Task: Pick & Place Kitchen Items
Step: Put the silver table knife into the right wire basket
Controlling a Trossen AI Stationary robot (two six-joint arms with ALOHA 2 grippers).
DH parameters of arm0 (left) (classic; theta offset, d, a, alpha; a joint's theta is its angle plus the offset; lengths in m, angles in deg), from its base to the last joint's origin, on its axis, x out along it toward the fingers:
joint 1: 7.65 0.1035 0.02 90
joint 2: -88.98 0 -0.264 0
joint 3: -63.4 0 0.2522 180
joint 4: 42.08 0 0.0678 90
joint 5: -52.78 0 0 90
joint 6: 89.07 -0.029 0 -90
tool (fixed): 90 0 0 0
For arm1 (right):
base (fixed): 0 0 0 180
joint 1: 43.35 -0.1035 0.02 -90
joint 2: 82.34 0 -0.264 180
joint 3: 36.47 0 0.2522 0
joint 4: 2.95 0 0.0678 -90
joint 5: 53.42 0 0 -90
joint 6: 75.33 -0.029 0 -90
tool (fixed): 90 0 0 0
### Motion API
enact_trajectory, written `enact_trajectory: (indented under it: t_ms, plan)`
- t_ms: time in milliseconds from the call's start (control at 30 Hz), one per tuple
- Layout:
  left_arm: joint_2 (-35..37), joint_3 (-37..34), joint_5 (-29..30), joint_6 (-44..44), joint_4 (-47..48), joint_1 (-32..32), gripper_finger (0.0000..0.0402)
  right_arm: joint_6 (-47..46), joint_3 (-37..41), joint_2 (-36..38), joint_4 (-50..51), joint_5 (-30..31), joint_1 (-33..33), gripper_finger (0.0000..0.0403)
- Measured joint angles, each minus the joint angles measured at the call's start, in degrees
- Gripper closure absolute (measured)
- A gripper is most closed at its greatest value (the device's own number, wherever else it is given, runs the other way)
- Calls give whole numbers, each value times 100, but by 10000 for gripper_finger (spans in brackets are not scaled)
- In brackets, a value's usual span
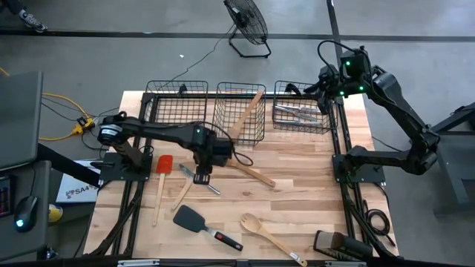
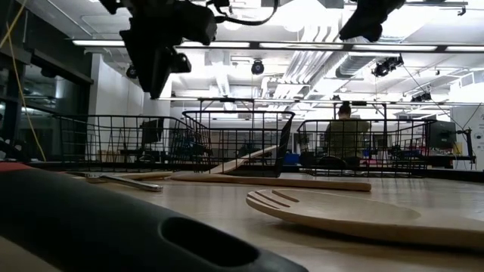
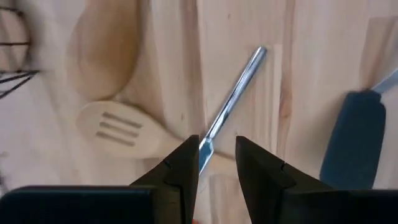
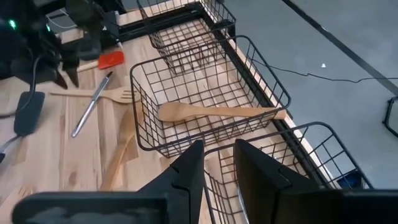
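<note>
Pick step underway: left hand (image 3: 216, 163), fingers parted and empty, poised over silver knife (image 3: 231, 99) mid-tabletop (image 1: 297, 200). Next: descend, clamp handle. Right hand (image 4: 216, 163) released, empty, above far-right basket (image 1: 300, 111).

A: Entry one, place type?

B: Robotics lab or workshop, not a home. My wooden surface (image 1: 297, 193) stands on a bare grey concrete floor (image 1: 111, 59).

A: Supporting items?

B: Black floor fan (image 1: 247, 24), yellow cable (image 1: 63, 107), computer mouse (image 1: 24, 211) on a side desk. Overhead: strip lights (image 2: 227, 45) and exposed ducting. Beyond: a seated person (image 2: 346, 136) at workstations.
</note>
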Motion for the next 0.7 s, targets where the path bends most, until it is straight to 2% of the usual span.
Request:
enact_trajectory:
  t_ms: [133, 300, 467, 567, 700]
  plan:
    - [-7, -463, -363, 190, -533, -166, 300, -49, 0, 0, -73, 0, 0, 322]
    - [-4, -884, -413, 156, -1159, -239, 290, -56, 0, 0, -66, 18, 0, 322]
    - [-4, -1129, -383, 73, -1337, -248, 225, -67, 0, 0, -61, 18, 0, 322]
    - [-4, -1276, -374, -465, -1396, -275, 184, -81, 2, 0, -61, 28, 0, 322]
    - [-4, -1529, -121, -1148, -1549, -374, 166, -181, 2, 0, -61, 30, 0, 322]
